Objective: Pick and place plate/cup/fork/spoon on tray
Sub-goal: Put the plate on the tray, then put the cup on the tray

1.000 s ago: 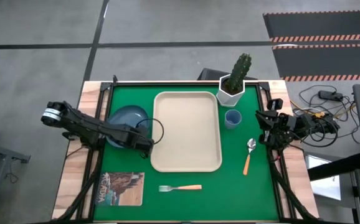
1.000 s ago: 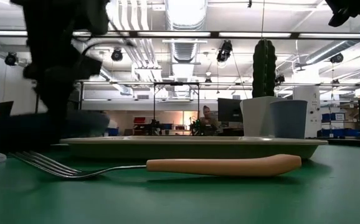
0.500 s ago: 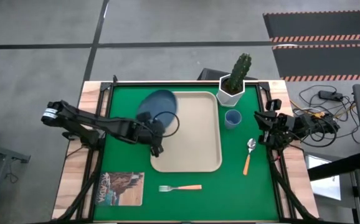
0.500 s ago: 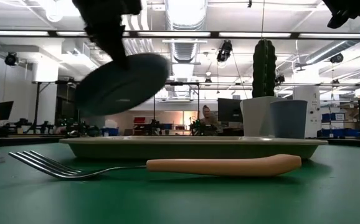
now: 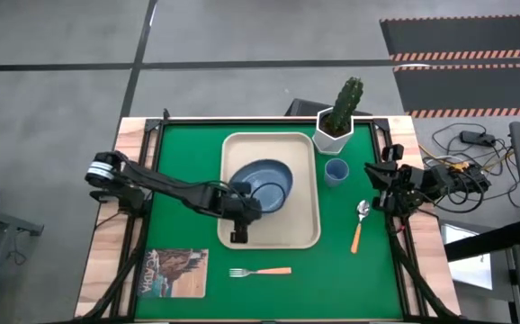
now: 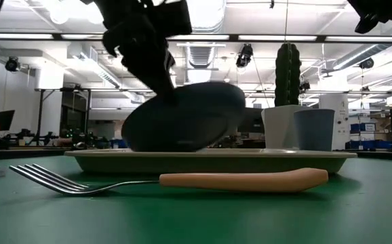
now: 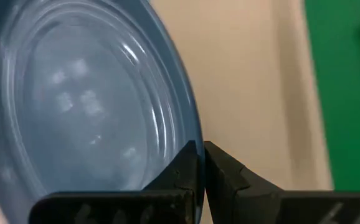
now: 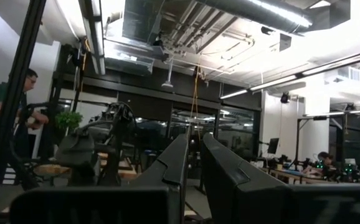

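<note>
While the left gripper (image 5: 240, 212) pinches the rim of the plate (image 5: 264, 185), the plate hangs tilted over the middle of the tray (image 5: 300, 148). The cup (image 5: 336, 170) stands just off the tray's 3 o'clock side. The right gripper (image 5: 385, 171), fingers closed on nothing, waits at the table's 3 o'clock edge.

Green table (image 5: 183, 148) carries tray (image 5: 303, 236), fork (image 5: 260, 272), spoon (image 5: 359, 225).
</note>
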Motion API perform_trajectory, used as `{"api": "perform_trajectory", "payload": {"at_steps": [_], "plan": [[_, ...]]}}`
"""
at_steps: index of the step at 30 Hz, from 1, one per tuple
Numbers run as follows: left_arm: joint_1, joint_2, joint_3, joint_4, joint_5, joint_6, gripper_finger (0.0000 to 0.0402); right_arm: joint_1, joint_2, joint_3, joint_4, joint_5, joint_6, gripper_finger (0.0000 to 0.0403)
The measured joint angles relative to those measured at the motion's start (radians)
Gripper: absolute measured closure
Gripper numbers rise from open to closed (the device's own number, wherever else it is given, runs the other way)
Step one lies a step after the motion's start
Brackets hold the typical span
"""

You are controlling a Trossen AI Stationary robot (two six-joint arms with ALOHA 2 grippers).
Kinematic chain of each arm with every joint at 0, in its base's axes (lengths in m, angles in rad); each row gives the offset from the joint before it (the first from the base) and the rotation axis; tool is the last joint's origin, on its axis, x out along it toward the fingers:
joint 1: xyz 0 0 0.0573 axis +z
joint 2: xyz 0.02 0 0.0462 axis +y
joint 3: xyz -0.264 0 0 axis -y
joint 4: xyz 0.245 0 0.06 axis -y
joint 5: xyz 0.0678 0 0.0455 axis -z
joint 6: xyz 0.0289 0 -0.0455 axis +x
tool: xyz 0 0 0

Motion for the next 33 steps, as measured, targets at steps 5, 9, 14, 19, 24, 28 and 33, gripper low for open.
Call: {"api": "perform_trajectory", "payload": {"at_steps": [5,9,14,19,24,28,33], "plan": [[-0.005,0.035,-0.002,0.03,0.112,-0.067,0.0401,0.0,0.0,0.0,-0.009,0.0,0.0,0.037],[-0.021,0.045,-0.002,0.042,0.12,-0.075,0.0401,0.0,0.0,0.0,-0.009,0.0,0.01,0.037],[-0.041,0.049,-0.004,0.093,0.126,-0.085,0.04,0.0,0.0,0.0,-0.011,0.0,0.011,0.037],[-0.041,0.061,-0.006,0.098,0.144,-0.154,0.0364,0.0,0.0,0.0,-0.013,0.0,0.02,0.037],[-0.041,0.063,-0.006,0.097,0.145,-0.156,0.0307,0.0,0.0,0.0,-0.005,0.0,0.007,0.037],[-0.04,0.051,-0.006,0.09,0.144,-0.155,0.0278,0.0,0.0,0.0,-0.032,0.0,0.036,0.037],[-0.033,0.047,-0.017,0.099,0.003,-0.162,0.0268,0.0,0.003,0.0,-0.062,-0.001,0.119,0.037]]}}
